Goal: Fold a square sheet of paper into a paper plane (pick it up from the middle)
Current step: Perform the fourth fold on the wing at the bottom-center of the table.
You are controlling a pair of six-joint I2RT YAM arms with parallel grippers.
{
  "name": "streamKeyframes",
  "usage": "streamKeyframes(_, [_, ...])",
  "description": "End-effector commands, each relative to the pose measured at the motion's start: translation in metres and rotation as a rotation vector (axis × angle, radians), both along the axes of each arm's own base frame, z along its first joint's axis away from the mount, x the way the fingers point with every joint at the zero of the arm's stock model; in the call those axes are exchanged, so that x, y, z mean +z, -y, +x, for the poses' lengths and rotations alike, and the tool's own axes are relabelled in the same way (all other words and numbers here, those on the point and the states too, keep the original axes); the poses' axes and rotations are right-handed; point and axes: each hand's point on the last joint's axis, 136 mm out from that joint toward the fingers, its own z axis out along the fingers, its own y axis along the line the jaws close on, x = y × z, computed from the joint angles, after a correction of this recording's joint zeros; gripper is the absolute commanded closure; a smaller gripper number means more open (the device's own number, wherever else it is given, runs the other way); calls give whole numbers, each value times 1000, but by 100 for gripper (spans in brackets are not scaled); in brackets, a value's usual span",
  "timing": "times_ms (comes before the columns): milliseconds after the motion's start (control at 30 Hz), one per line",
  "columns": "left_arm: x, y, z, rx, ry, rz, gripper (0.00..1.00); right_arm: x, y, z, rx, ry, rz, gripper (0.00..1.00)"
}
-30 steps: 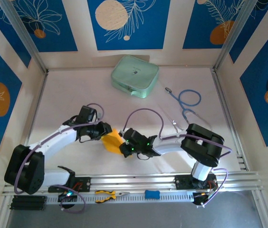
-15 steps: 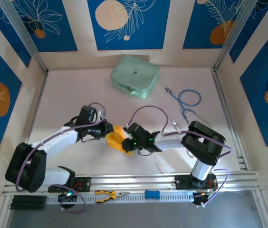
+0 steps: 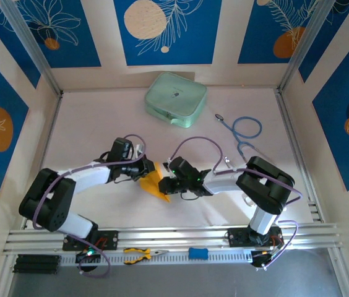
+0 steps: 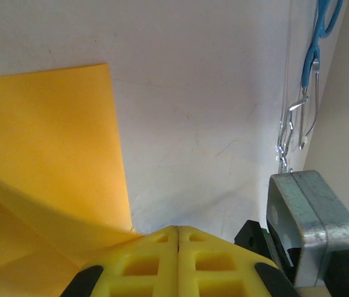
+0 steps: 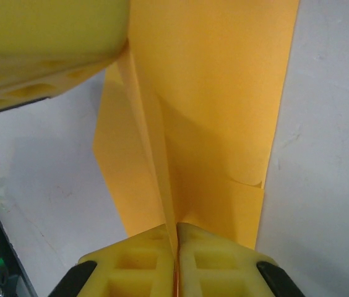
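Presently, the square sheet of paper [image 3: 157, 185] is partly folded and sits at the middle of the bench [image 3: 88, 124], between the two grippers. The left gripper [image 3: 145, 172] meets its upper left edge and the right gripper [image 3: 164, 184] its right edge.

In the right wrist view, the right gripper's yellow fingers are closed on a raised lengthwise fold, which enters the seam between them. The fold runs straight up to a left gripper finger [image 5: 38, 43] and passes beneath it. In the left wrist view, the left gripper's fingers are pressed flush together, with the orange-yellow fold rising into their left side.

The pale green case [image 3: 176, 99] lies well apart at the far edge. A blue looped tool [image 3: 247, 128] lies to its right. Orange-handled pliers [image 3: 138, 253] rest on the near rail.
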Motion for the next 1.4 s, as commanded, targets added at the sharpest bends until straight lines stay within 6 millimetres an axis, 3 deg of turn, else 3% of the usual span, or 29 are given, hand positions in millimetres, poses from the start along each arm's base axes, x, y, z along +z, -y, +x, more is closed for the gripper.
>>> streamKeyframes(0, [-3,2,1,13,13,-15,95,-3,-3,-2,1,-43,28,89])
streamKeyframes(267, [2,-11,-2,35,71,39,90,-10,1,0,-20,-70,12,89])
streamKeyframes(567, [-18,-13,-14,41,2,36,96,-16,-5,-3,-13,-81,-7,89])
streamKeyframes(767, [-16,-13,-16,42,16,25,95,-17,-6,-3,-12,-98,14,89])
streamKeyframes(1367, [-29,-2,0,23,18,14,94,-22,-2,-8,-22,-130,54,85])
